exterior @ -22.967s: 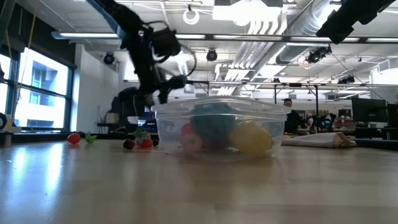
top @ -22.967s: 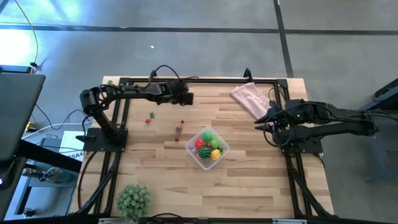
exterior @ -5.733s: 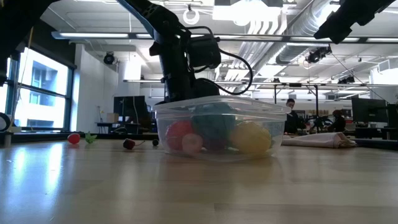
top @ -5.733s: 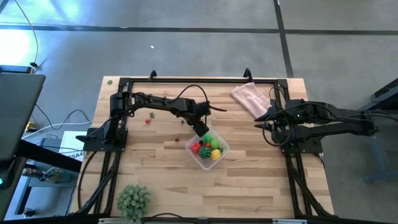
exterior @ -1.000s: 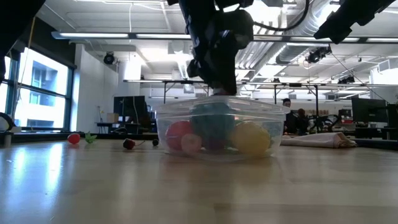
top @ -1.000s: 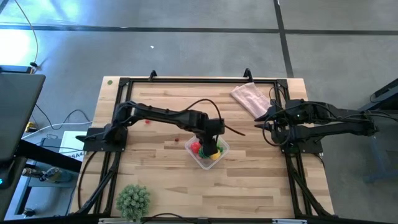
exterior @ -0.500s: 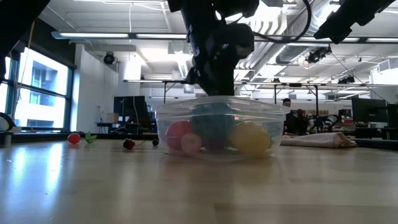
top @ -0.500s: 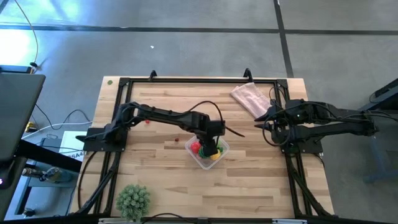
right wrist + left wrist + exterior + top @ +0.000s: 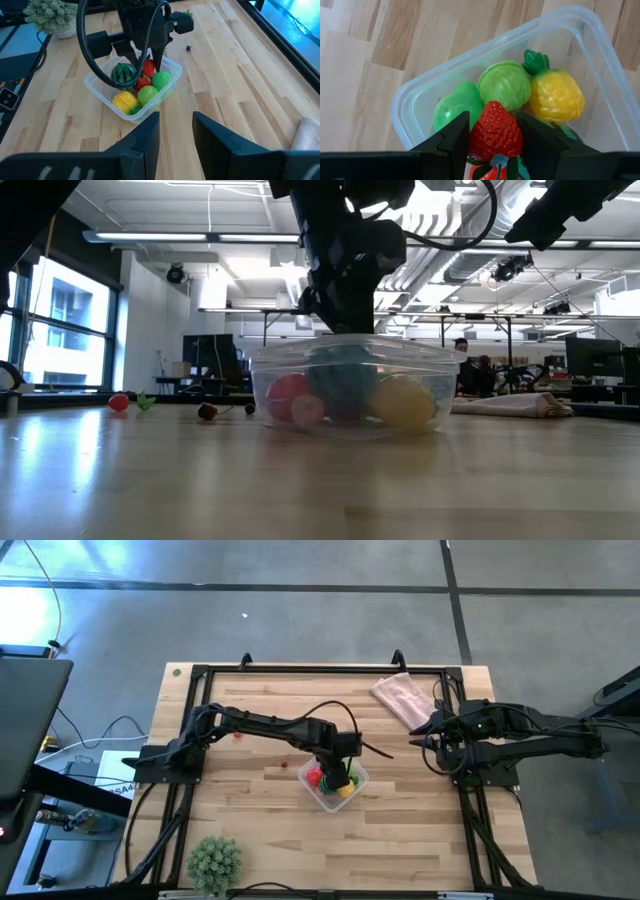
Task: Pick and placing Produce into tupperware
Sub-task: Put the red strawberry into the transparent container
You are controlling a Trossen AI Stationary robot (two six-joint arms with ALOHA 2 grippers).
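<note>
While the left arm is reaching across the table, its gripper (image 9: 495,137) is hanging just above the tupperware (image 9: 336,780), clamping a red strawberry (image 9: 496,132) between its fingers (image 9: 451,137). The right gripper (image 9: 428,738) is waiting near the pink cloth (image 9: 402,698), fingers narrowly apart, gripping nothing. Large lettering is showing on the white sheet at the table's left edge.

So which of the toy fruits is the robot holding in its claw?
The red strawberry. It is pinched between the left gripper fingers above the tupperware, while the green pieces and the yellow fruit lie loose inside.
</note>
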